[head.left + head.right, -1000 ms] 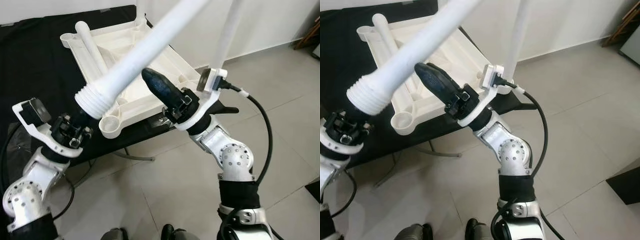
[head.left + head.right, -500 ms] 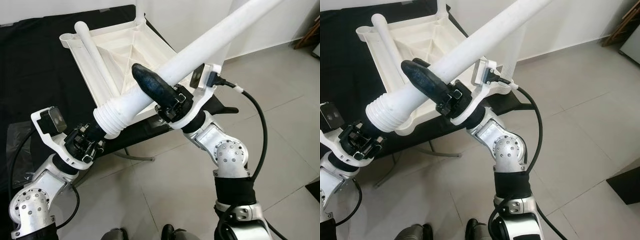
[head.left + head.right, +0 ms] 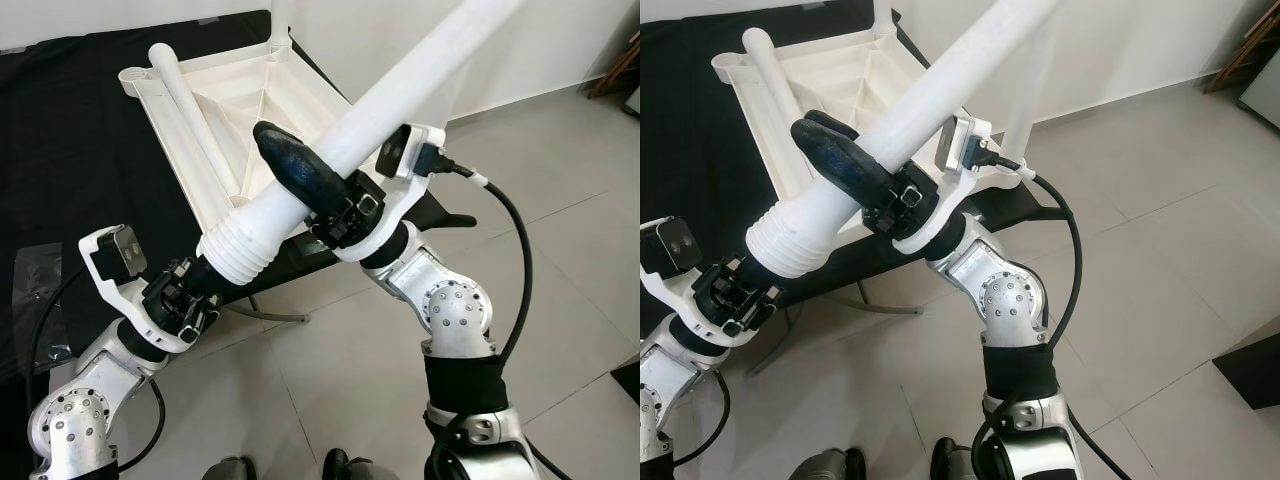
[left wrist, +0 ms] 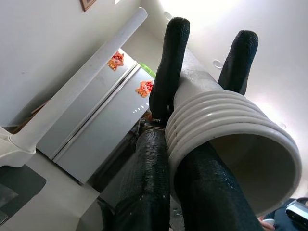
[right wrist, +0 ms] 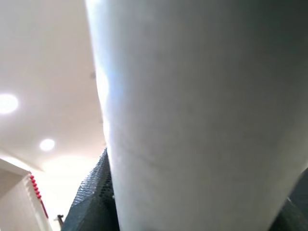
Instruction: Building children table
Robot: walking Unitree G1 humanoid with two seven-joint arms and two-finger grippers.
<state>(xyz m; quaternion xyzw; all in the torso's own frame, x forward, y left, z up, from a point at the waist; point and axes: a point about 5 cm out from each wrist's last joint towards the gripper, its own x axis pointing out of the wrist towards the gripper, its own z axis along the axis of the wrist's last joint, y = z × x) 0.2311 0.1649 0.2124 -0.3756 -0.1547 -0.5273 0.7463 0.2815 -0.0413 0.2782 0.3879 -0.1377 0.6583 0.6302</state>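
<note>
White table leg (image 3: pixel 400 95) is clamped by both pincers: left pincer (image 4: pixel 192 139) at threaded end, right pincer (image 3: pixel 300 170) mid-shaft.

Both head eyes looked forward and down from above, sharing the white leg (image 3: pixel 400 90), the upturned tabletop (image 3: pixel 250 100) on the bench (image 3: pixel 70 150) and both arms. The left wrist camera faced up along its fingers (image 4: pixel 168 72), toward ceiling. The right wrist camera pressed close against the leg.

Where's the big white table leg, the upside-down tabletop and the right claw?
table leg (image 3: pixel 400 95), left eye view, smooth shaft.
tabletop (image 3: pixel 240 85), left eye view, ribbed underside.
right claw (image 3: pixel 290 165), left eye view, black finger.
</note>
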